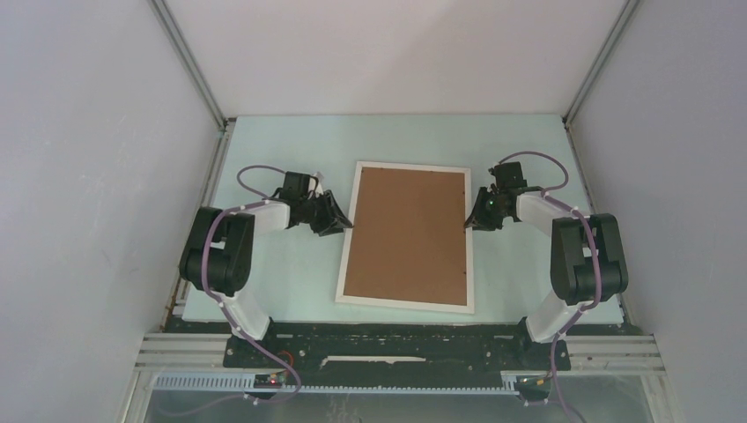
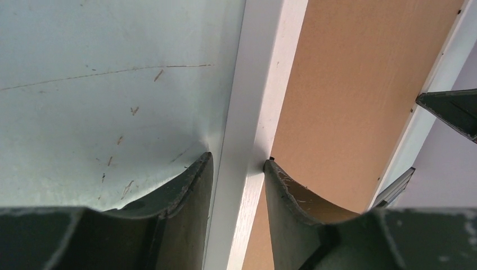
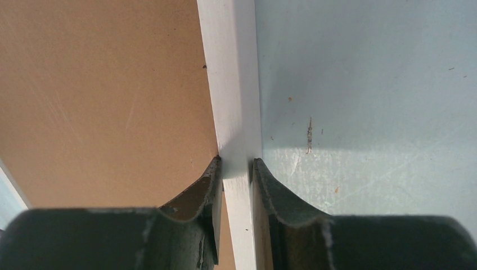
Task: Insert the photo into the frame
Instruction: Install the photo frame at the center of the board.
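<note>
No text, label, brand, number or sign can be read in any of the views. The thin white rectangular picture frame (image 1: 403,305), the flat brown backing board (image 1: 407,233) lying inside it and the pale green tabletop (image 1: 291,282) show only plain surfaces, with scratches and specks but no lettering.
</note>
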`<state>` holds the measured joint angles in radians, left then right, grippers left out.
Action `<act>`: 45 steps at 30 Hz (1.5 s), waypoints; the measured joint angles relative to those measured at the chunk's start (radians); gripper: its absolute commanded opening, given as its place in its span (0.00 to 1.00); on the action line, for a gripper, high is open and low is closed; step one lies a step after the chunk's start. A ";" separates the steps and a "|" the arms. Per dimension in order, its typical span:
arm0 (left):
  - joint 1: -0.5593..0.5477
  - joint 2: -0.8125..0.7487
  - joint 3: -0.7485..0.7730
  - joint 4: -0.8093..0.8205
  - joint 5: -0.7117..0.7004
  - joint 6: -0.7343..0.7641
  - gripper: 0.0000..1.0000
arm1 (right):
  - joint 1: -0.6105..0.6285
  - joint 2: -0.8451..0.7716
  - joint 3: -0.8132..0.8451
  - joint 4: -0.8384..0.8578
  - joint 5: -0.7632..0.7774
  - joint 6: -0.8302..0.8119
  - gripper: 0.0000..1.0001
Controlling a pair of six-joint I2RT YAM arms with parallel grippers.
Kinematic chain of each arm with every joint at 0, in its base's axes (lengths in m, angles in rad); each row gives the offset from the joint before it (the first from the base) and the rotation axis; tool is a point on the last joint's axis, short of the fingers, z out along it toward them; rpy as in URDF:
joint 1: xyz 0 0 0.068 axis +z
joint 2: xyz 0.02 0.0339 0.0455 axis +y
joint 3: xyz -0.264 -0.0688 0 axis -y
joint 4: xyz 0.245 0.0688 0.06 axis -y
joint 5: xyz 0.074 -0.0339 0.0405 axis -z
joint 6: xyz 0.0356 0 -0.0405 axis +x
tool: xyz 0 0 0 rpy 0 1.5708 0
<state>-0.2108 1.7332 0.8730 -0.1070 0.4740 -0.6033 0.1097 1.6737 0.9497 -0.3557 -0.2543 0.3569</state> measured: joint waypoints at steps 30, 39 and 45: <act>-0.089 0.062 0.141 -0.161 -0.113 0.030 0.38 | 0.011 0.000 0.007 -0.009 0.021 -0.008 0.19; -0.116 0.111 0.256 -0.314 -0.169 0.047 0.37 | 0.020 0.000 0.013 -0.018 0.038 -0.010 0.19; -0.149 0.101 0.279 -0.349 -0.226 0.067 0.61 | 0.025 0.004 0.024 -0.032 0.046 -0.012 0.22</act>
<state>-0.3599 1.8343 1.1522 -0.4561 0.2481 -0.5365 0.1345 1.6779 0.9737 -0.3874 -0.2081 0.3450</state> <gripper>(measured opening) 0.515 0.279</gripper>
